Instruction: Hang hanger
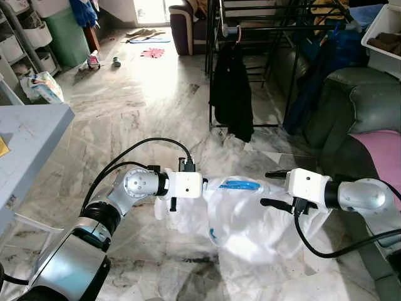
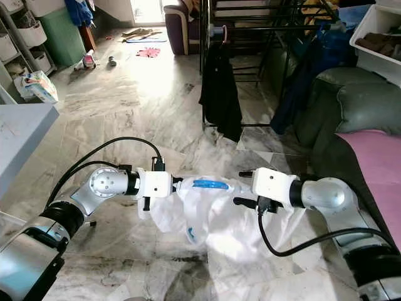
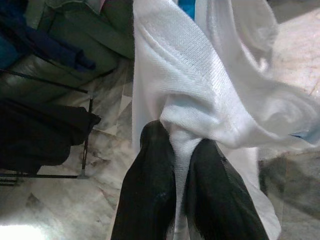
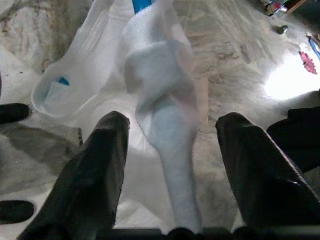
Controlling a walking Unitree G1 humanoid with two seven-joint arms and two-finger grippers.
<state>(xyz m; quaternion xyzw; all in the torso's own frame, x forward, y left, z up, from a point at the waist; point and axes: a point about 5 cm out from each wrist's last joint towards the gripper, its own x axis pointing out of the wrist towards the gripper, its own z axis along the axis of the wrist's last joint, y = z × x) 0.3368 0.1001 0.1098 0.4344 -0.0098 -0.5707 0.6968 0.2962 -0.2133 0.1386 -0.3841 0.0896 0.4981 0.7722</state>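
Note:
A white garment [image 1: 244,216] with a blue hanger showing at the neck hangs stretched between my two grippers, above the marble floor. My left gripper [image 1: 204,184] is shut on one edge of it; in the left wrist view the black fingers [image 3: 150,195] pinch a fold of the white cloth [image 3: 190,100]. My right gripper [image 1: 274,188] is open at the other side. In the right wrist view a rolled strip of the cloth [image 4: 170,150] runs between its spread fingers [image 4: 95,170]. The hanger can be made out inside the garment.
A black drying rack [image 1: 263,28] stands ahead, with a black garment [image 1: 232,88] on a pink hanger [image 1: 237,31]. A dark green sofa [image 1: 351,106] with a pink cloth [image 1: 382,150] is at the right, and a grey table [image 1: 25,135] at the left.

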